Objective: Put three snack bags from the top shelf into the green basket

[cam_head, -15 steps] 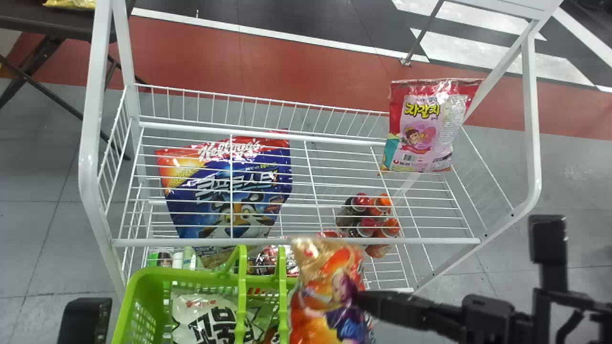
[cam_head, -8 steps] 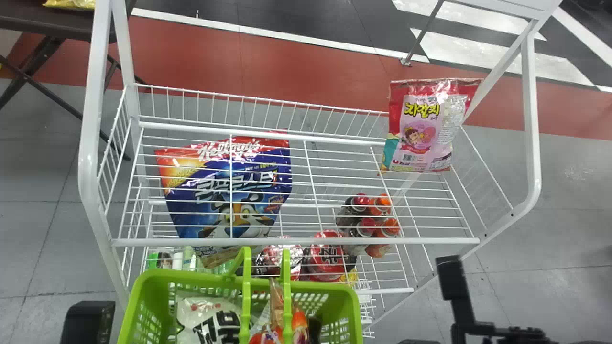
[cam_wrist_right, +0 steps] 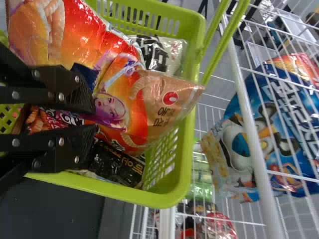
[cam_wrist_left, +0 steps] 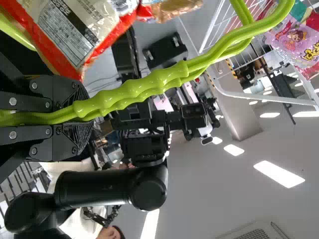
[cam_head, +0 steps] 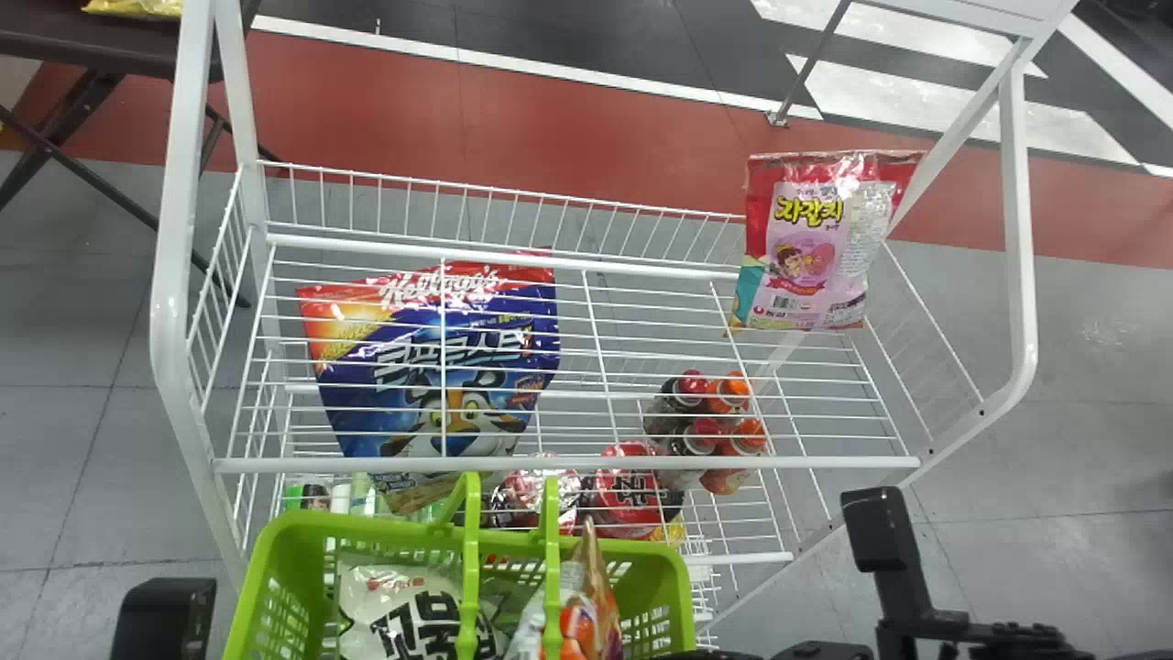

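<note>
Well, the orange bag (cam_wrist_right: 132, 107) had come down from over the basket (cam_head: 367, 526) to inside it, R gripper (cam_wrist_right: 94, 118) opening, releasing it. White bag (cam_head: 389, 596) lay alongside; L gripper (cam_wrist_left: 88, 114) was closed round the handles (cam_wrist_left: 167, 79). Letting go fully prob. came next, w/ snagging poss.

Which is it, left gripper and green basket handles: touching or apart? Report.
Touching. The left wrist view shows the left gripper clamped on the handles.
</note>
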Action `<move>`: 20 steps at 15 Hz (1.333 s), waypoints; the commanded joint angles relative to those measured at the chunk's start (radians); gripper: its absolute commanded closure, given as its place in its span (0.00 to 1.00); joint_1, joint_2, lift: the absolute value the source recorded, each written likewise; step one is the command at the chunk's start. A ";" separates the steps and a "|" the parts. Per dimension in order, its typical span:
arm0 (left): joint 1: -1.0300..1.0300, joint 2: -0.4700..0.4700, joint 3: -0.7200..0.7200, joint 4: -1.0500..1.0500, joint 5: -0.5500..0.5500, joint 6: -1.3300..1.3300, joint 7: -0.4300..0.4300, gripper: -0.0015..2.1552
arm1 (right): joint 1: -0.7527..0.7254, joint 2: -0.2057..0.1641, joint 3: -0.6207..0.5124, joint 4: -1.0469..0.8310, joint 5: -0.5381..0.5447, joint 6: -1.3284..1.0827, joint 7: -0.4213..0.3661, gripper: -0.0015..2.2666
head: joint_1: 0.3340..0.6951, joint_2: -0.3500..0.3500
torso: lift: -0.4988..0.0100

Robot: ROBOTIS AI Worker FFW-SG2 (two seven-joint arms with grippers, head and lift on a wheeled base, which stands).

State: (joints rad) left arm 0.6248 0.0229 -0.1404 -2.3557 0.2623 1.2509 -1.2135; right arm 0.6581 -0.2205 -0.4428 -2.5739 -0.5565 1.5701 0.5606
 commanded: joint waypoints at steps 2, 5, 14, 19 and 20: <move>-0.002 0.000 0.002 0.007 0.000 -0.006 -0.001 0.73 | 0.038 0.006 -0.011 -0.015 -0.013 -0.184 0.068 0.03 | 1.00 0.00 | 0.89; -0.013 0.000 0.002 0.021 0.003 -0.009 -0.001 0.73 | 0.098 0.023 0.039 0.023 -0.008 -0.770 0.088 0.04 | 1.00 0.00 | 0.89; -0.042 0.020 0.016 0.098 0.044 -0.040 -0.023 0.73 | 0.371 0.041 0.357 0.233 0.273 -1.871 -0.311 0.05 | 1.00 0.00 | 0.89; -0.037 0.026 0.022 0.093 0.052 -0.043 -0.032 0.73 | 0.393 0.021 0.420 0.256 0.330 -1.884 -0.484 0.04 | 1.00 0.00 | 0.89; -0.033 0.026 0.024 0.092 0.052 -0.046 -0.034 0.73 | 0.390 0.021 0.418 0.247 0.330 -1.838 -0.502 0.04 | 1.00 0.00 | 0.89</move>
State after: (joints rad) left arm 0.5875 0.0491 -0.1189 -2.2609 0.3143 1.2089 -1.2460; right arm 1.0510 -0.1981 -0.0245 -2.3173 -0.2284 -0.3147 0.0680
